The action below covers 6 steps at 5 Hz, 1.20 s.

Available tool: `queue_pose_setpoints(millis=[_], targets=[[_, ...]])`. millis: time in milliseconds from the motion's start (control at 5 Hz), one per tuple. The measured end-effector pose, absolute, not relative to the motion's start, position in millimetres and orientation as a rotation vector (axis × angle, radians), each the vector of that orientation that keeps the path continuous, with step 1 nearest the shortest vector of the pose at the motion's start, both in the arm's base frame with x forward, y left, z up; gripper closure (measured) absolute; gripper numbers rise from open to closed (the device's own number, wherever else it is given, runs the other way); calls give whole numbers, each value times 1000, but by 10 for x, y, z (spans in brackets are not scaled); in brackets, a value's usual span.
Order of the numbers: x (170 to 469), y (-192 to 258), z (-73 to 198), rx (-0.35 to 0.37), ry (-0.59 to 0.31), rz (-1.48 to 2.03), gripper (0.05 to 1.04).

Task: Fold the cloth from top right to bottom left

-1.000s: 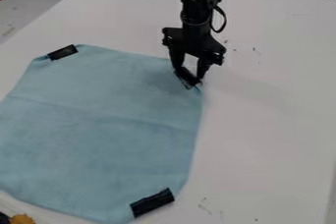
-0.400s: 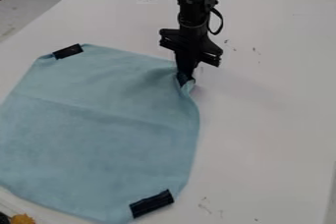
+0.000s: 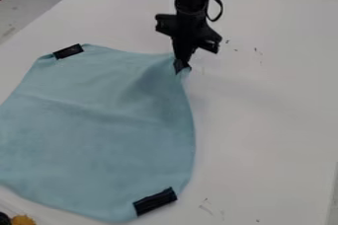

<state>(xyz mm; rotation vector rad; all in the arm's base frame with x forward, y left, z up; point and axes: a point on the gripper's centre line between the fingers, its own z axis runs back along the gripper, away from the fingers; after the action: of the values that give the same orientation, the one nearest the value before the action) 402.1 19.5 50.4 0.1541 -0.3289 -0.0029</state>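
Observation:
The black gripper [image 3: 182, 62] hangs down above the upper right part of the table, shut on the top right corner of the light blue cloth [image 3: 105, 120]. That corner, with its black patch partly hidden between the fingers, is pinched and lifted, and the cloth slopes down from it in soft ridges. The rest of the cloth lies spread out, with a black patch at its top left corner and another at its lower right corner.
The white table [image 3: 271, 100] extends around the cloth, its far edge near the top of the view. A small yellow-orange object [image 3: 23, 220] is at the bottom left corner, beside something dark.
The gripper's fingers closed on the cloth's top right corner, then it rose slightly and moved a little left. The corner came up with it, and the cloth's right edge drew inward.

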Motion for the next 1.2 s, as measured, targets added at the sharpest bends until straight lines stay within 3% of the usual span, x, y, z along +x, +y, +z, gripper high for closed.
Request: queue_pose_setpoints(millis=[200, 400, 800, 1200], targets=[[3863, 482, 811, 210, -420, 83, 1027], [3609, 759, 818, 215, -435, 179, 1027], [2901, 1347, 516, 151, -415, 402, 1029], [2574, 1565, 402, 135, -410, 506, 1029]])
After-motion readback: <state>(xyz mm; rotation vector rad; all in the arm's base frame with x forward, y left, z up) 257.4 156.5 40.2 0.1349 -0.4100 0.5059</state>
